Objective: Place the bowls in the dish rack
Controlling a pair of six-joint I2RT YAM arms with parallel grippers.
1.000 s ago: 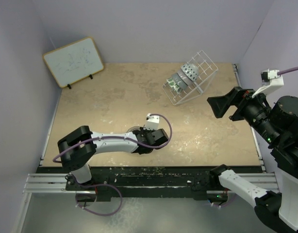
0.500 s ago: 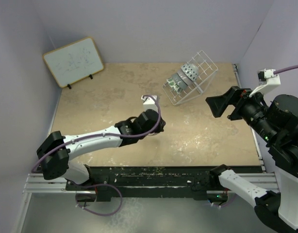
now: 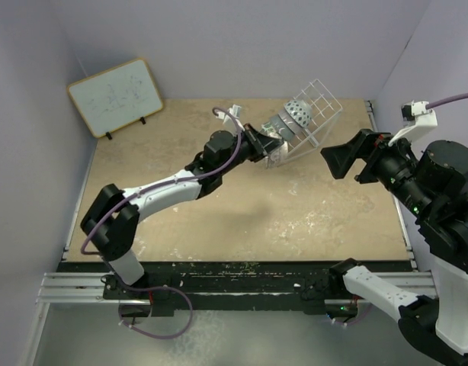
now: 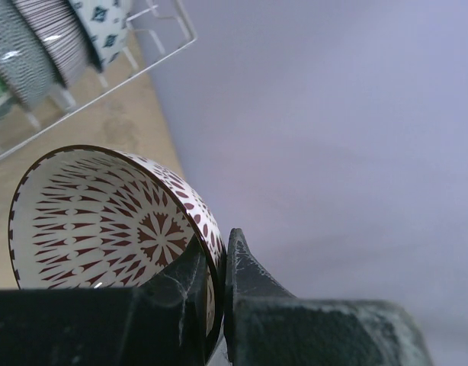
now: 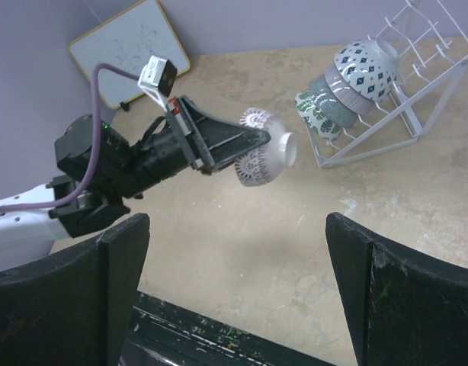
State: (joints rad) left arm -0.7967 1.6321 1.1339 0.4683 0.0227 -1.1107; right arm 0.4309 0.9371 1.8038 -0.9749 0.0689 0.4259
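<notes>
My left gripper [image 3: 257, 145] [image 4: 219, 245] is shut on the rim of a white bowl with a brown-red pattern [image 3: 271, 150] [image 4: 104, 217] [image 5: 266, 152]. It holds the bowl in the air, tipped on its side, just left of the dish rack [image 3: 323, 99] [image 5: 428, 72]. The white wire rack [image 4: 167, 47] holds four bowls on edge: green-and-white [image 5: 313, 113], two grey [image 5: 338, 97] ones and white with blue diamonds [image 5: 363, 65]. My right gripper [image 3: 347, 162] [image 5: 234, 225] hovers open and empty, right of the rack.
A wood-framed whiteboard [image 3: 116, 95] [image 5: 131, 46] leans against the back left wall. Purple walls close in the tan table [image 3: 219, 221] on three sides. The black rail with the arm bases [image 3: 242, 278] runs along the near edge.
The left arm has lifted the patterned bowl from the front middle of the table and swung it up and back to the rack's left side. The right gripper has barely shifted.
</notes>
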